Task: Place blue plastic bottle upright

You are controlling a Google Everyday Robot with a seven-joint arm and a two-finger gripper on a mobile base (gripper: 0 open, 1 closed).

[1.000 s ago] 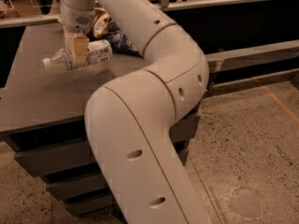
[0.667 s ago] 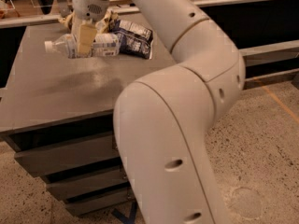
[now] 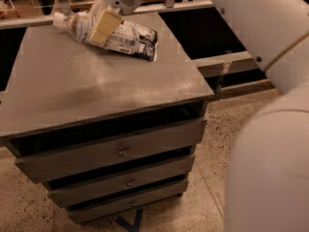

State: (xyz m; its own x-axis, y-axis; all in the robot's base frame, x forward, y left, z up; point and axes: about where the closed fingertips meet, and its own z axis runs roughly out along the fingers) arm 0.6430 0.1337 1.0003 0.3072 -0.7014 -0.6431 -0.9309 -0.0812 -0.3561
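1. Camera view, the step in hand: the gripper [image 3: 103,28] is working at the far left part of the grey table [image 3: 96,86]. Its jaws are closing narrowly across the middle of the blue plastic bottle [image 3: 77,25], with one tan pad in front of it.
2. The bottle is tilted, with its white cap pointing up to the left. Its label end is reaching toward the dark blue snack bag [image 3: 144,41] just beside it.
3. We are seeing clearly that the bottle is already hanging above the table and is not resting on it. It is lifted well up.
4. To do this step well, we are advising to keep the bottle clear of the bag and turn the wrist until the cap is pointing up. The base should then come down flat on a bare part of the table.
5. The jaws should be opening only when the base is standing fully, because a light bottle is tipping easily.
6. Compared with the earlier frame, the bottle has turned, with its cap end now tilted up, inside the same grip. The gripper and bottle are now appearing higher in the view, nearer the far edge of the table. The big arm link is now filling the right side, so the drawers [image 3: 120,151] are showing more fully.
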